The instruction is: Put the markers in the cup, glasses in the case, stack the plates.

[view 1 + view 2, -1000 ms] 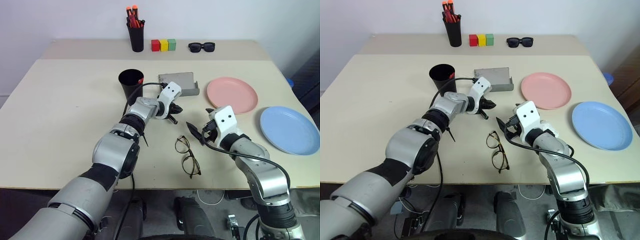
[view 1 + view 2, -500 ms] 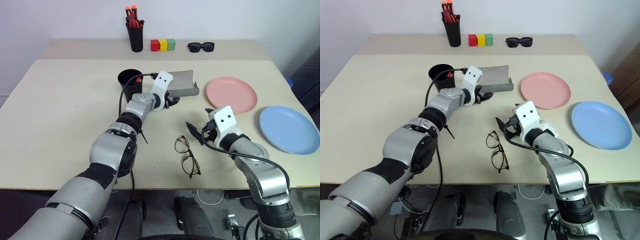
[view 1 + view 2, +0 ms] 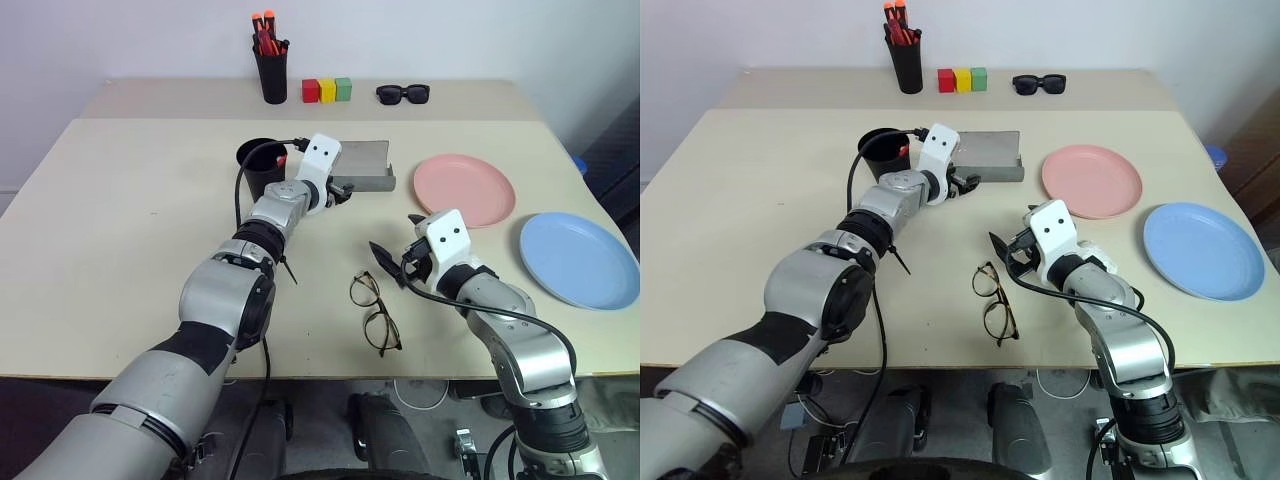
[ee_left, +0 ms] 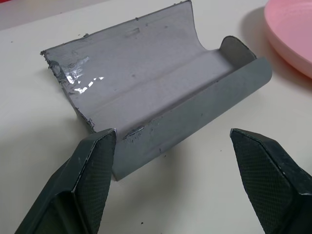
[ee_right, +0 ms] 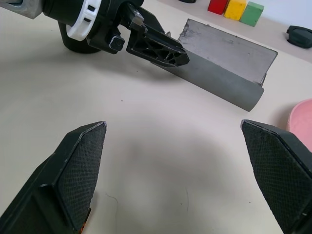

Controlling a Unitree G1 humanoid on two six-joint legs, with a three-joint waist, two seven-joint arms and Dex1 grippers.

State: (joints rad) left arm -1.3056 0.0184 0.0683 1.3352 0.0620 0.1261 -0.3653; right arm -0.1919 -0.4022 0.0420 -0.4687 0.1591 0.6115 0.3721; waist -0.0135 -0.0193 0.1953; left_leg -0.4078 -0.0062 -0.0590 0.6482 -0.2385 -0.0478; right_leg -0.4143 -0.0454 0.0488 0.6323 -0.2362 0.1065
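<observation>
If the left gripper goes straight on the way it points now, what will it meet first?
Most likely the grey glasses case. It lies open just ahead of the open left gripper, its front wall between the fingertips; exact depth is hard to judge.

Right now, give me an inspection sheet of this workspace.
Surface: beige table, bare in front.
Job's things: grey case lies open; glasses on the table; pink plate and blue plate apart; black cup with a red marker tip at its rim.
Clutter: marker cup, three blocks, sunglasses.
Grippers: left gripper at the case, jaws open; right gripper open.
Cables: black cable on the left arm.
Surroundings: white wall.
</observation>
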